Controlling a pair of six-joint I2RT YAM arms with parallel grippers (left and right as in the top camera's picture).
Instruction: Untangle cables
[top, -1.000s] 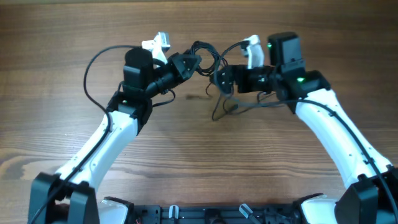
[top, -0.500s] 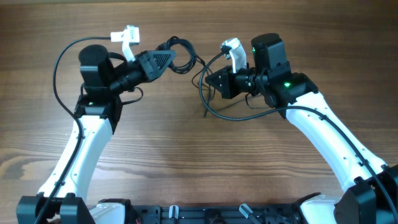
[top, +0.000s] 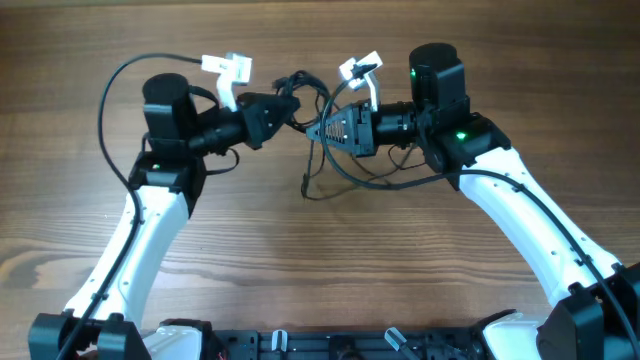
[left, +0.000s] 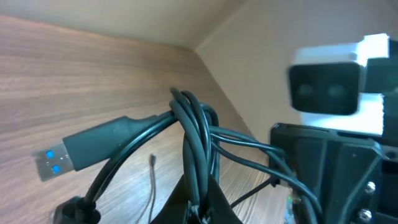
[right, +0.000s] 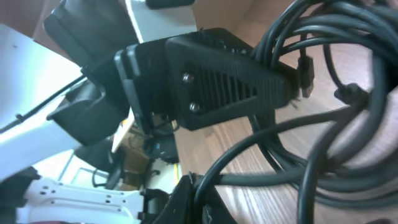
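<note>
The cables are a bundle of thin black cords hanging in the air between my two grippers, with loose strands trailing down to the wooden table. My left gripper is shut on several strands of the bundle, pinched at its tips. A USB plug with a blue insert sticks out to the left. Facing it, my right gripper is shut on one cord at its tips. The left gripper fills the right wrist view.
Thicker black arm cables arc beside the left arm and over the right arm. The two grippers are only a few centimetres apart above the table's far middle. A black rail runs along the near edge.
The left arm swung out to the left, then came part of the way back. The right gripper turned towards the left one and shut on a cord. The bundle now hangs between them.
</note>
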